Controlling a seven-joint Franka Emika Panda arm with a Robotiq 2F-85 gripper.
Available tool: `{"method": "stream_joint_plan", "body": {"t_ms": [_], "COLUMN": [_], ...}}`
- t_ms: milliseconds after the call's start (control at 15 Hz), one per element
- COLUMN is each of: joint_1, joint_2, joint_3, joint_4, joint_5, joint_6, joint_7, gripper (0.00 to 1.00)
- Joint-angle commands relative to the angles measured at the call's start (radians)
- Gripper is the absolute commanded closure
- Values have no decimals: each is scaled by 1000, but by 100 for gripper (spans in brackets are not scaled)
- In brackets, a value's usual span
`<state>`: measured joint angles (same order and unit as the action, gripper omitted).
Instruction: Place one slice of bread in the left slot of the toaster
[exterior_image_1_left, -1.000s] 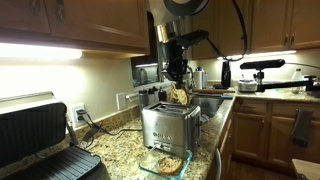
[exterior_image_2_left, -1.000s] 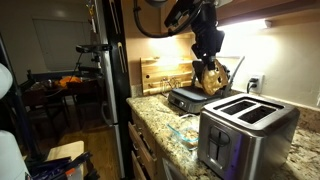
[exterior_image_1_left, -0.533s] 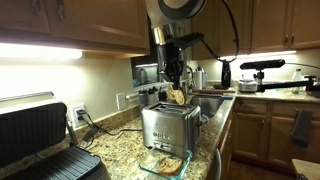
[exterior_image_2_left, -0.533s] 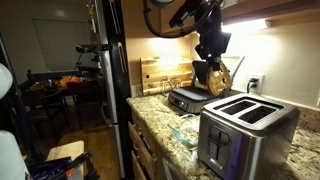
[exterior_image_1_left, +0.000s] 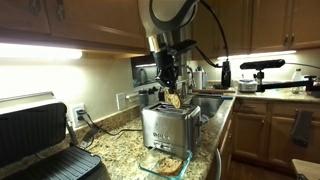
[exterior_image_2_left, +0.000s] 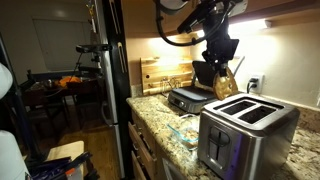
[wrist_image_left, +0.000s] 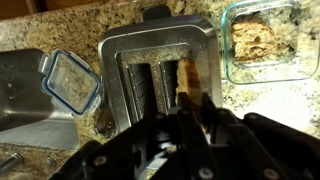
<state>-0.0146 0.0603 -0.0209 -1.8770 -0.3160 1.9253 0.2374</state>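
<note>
The gripper (exterior_image_1_left: 171, 90) is clamped on the slice of bread (exterior_image_1_left: 175, 99), holding it on edge just above the toaster (exterior_image_1_left: 168, 128). In the wrist view the slice hangs over one of the slots. A glass container (exterior_image_1_left: 165, 163) sits on the granite counter (exterior_image_1_left: 120, 140) just beside the toaster.

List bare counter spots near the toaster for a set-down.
Free: granite counter between toaster, glass dish and the pincer holding the slice of bread. Crowded: opposite side, lid by the sink.
</note>
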Motion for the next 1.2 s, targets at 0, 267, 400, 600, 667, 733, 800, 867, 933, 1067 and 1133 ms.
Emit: {"method": "stream_joint_plan", "body": {"t_ms": [0, 267, 400, 600, 667, 733, 800, 867, 933, 1067, 1133], "joint_1": [-7, -7, -7, -4, -4, -3, -3, -3, -2, 2, 3], "joint_2": [23, 42, 46, 52, 53, 53, 53, 51, 47, 32, 26], "joint_3": [-13, -25, -28, -28, -28, -28, -28, -27, -26, -22, -20], "joint_4": [34, 47, 49, 53, 54, 55, 56, 54, 51, 40, 38], "joint_5": [14, 13, 15, 19, 19, 18, 19, 21, 22, 26, 28], "joint_6": [-29, -31, -32, -34, -35, -35, -35, -34, -32, -24, -22], "joint_7": [-16, -16, -16, -15, -15, -14, -14, -15, -13, -15, -12], "gripper": [94, 94, 94, 54, 48, 42, 35, 30, 22, 9, 4]}}
